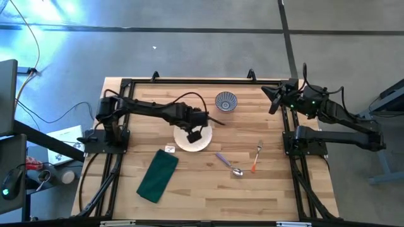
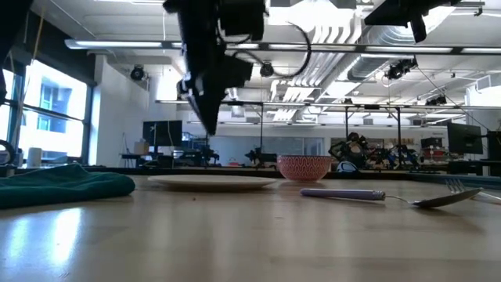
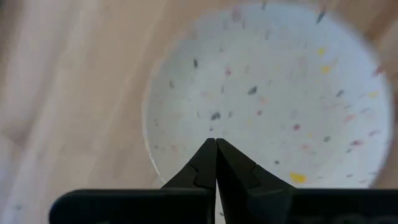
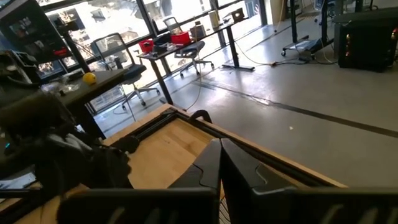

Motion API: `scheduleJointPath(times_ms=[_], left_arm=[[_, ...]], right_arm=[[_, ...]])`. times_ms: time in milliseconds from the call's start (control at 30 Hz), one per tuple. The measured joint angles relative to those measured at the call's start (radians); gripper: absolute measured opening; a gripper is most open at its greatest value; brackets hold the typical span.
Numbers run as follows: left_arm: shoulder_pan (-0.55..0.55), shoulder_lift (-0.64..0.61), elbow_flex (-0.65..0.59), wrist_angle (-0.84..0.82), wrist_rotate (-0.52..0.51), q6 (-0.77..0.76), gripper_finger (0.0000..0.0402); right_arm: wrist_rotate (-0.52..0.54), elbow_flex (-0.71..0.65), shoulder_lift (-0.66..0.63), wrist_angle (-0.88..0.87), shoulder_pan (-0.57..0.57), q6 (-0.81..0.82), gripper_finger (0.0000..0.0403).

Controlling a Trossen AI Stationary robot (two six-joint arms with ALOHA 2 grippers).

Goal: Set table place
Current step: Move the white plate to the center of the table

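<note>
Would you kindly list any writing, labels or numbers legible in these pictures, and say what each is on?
No text can be read in any view.
The small white tag on the table, beside the plate, is too small to read.

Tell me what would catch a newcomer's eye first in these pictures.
First, the left claw hanging shut just above the round cream plate in the middle of the table; its wrist view is filled by the plate's speckled face. Next, the scattered setting: a dark green napkin toward the front left, the blue bowl near the far edge, and the spoon and fork lying right of the plate. The right claw waits shut at the far right corner.
</note>
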Motion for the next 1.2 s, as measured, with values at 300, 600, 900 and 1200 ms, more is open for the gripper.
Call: scheduleJointPath(times_ms=[300, 600, 900, 1200], left_arm=[[0.011, 0.002, -0.254, 0.204, 0.11, -0.043, 0.0], [-0.028, 0.007, -0.298, 0.266, 0.107, -0.051, 0.0], [-0.025, 0.027, -0.293, 0.482, 0.151, -0.079, 0.0], [0.007, 0.043, -0.266, 0.53, 0.167, -0.125, 0.0]], right_arm=[[0.0, 0.0, 0.0, -0.025, 0.0, 0.0, 0.0], [0.0, 0.0, 0.0, -0.024, 0.0, 0.0, 0.0], [0.0, 0.0, 0.0, -0.018, 0.0, 0.008, 0.0], [0.001, 0.0, 0.0, -0.009, 0.0, 0.009, 0.0]])
